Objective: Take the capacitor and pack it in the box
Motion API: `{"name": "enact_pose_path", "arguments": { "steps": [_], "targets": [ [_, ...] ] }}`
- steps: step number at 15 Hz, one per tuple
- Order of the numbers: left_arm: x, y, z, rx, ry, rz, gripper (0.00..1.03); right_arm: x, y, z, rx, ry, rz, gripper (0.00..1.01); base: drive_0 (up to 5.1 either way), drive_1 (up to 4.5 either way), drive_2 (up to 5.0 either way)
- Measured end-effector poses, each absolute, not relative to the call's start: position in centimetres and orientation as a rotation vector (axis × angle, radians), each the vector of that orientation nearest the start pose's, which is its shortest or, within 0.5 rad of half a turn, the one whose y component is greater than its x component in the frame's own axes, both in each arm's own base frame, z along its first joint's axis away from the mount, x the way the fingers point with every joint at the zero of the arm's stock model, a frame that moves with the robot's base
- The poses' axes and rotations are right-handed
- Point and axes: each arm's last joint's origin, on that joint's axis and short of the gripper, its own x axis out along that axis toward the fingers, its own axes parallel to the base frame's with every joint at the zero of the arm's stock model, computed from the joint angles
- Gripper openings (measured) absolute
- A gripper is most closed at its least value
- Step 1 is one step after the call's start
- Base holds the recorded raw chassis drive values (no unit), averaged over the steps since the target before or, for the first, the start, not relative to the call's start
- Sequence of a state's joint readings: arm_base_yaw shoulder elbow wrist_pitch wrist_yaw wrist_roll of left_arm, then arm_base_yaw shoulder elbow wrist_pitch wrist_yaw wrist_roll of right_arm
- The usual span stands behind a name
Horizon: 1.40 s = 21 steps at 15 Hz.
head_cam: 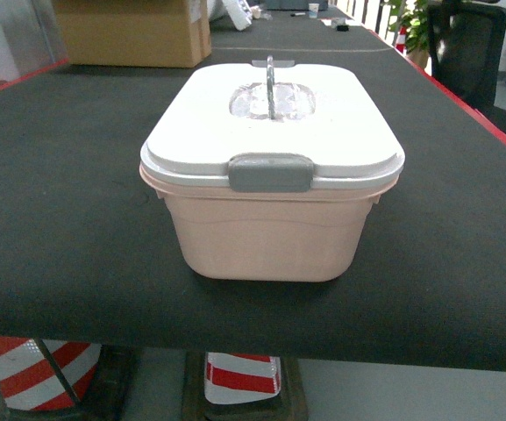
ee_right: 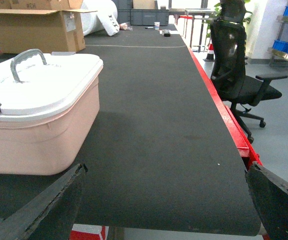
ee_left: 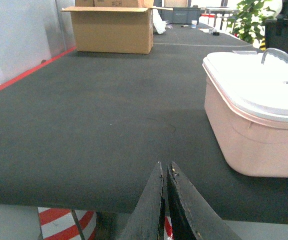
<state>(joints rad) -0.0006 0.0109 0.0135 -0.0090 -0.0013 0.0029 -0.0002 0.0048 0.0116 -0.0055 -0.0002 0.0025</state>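
A long black table (head_cam: 60, 228) runs far into the room, red along its edges. At its far left stands a brown cardboard carton (ee_left: 113, 30), flaps open. Off the right edge sits a black office chair (ee_right: 236, 70). The box (head_cam: 266, 232) rests near the table's near edge, its white lid (head_cam: 270, 123) on (grey handle upright, front clasp down). The left gripper (ee_left: 164, 172) is pinched narrow, holding nothing; the right gripper (ee_right: 166, 175) is spread wide, empty.
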Motion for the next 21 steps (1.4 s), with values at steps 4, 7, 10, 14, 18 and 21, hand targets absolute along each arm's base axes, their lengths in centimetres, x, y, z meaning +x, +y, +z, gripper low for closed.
{"name": "enact_pose_path", "arguments": {
  "steps": [4, 7, 10, 14, 18, 21],
  "targets": [
    [9.76, -0.01, 16.70, 0.003, 0.000, 0.000, 0.02, 9.73, 0.00, 16.66, 0.002, -0.001, 0.000, 0.98, 0.0, 0.00, 0.0],
    [9.76, -0.01, 16.69, 0.003, 0.001, -0.001, 0.02, 9.73, 0.00, 16.66, 0.002, -0.001, 0.000, 0.98, 0.0, 0.00, 0.0],
    [9.76, -0.01, 16.69, 0.001, 0.001, 0.000, 0.44, 9.73, 0.00, 16.66, 0.002, -0.002, 0.000, 0.98, 0.0, 0.00, 0.0],
    [9.76, -0.01, 16.69, 0.002, 0.001, -0.001, 0.98, 9.73, 0.00, 16.66, 0.002, -0.002, 0.000, 0.98, 0.0, 0.00, 0.0],
    [9.76, -0.01, 16.69, 0.001, 0.001, -0.001, 0.98, 9.73, 0.00, 16.66, 0.002, -0.002, 0.000, 0.98, 0.0, 0.00, 0.0],
    [9.76, -0.01, 16.69, 0.001, 0.001, 0.000, 0.98, 9.73, 0.00, 16.66, 0.002, -0.002, 0.000, 0.98, 0.0, 0.00, 0.0]
  ]
}}
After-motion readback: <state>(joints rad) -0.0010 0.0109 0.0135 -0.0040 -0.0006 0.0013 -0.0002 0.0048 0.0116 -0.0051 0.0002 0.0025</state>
